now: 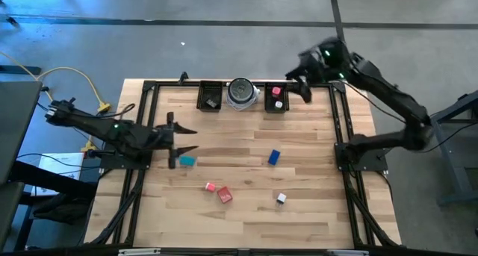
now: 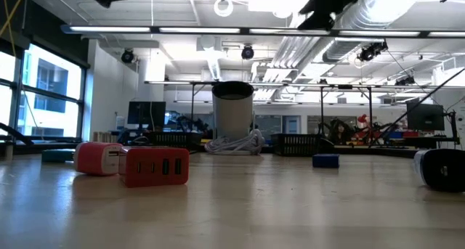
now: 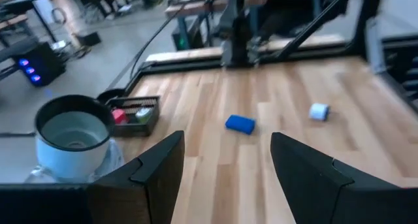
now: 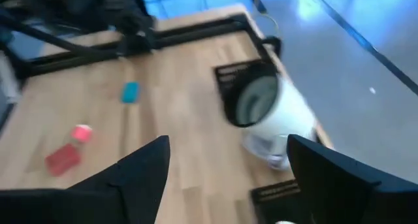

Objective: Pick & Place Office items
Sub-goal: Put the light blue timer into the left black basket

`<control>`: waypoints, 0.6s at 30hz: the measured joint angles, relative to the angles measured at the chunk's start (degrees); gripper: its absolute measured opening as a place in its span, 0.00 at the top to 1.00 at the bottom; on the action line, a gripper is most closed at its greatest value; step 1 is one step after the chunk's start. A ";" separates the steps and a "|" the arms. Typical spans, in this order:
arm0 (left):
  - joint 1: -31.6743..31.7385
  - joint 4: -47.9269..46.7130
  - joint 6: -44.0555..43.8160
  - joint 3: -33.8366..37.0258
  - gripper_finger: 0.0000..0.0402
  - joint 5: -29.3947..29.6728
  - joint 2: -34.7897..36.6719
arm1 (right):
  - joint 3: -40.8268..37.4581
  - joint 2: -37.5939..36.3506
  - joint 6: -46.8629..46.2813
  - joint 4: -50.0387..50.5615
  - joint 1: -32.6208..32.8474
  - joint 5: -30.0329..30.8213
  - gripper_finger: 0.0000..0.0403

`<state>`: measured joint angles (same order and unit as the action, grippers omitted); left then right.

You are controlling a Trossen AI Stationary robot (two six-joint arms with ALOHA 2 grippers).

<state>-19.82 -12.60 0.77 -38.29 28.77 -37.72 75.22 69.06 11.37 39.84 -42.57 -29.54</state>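
Your left gripper sits at the left edge of the bench, jaws spread wide and empty, with the teal block just beside and below it in the frame. Your right gripper hangs at the upper right, jaws also wide and empty, just beside the right-hand tray, which already has a pink piece and a white piece in it.

Still loose on the bench: the blue block right of centre, the pink block and red block close together at lower centre, and a small white block to their right.

Watch the red and pink pair. They lie so near each other that wide jaws coming down on one could nudge or trap the other. The teal block is close to the left jaws; a careless sweep might push it away rather than catch it.

At the top, the two trays and the round dish crowd together, so a drop there could clip a rim. The bench's middle is open; the black frame rails hem both sides.
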 joint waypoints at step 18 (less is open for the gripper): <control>-8.44 6.41 -3.43 10.50 0.45 3.07 9.71 | -42.41 -38.75 -21.08 -39.59 18.80 0.85 0.27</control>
<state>-28.26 -6.19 -2.66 -27.79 31.84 -28.01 32.81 30.31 -9.71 0.25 -23.76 -28.69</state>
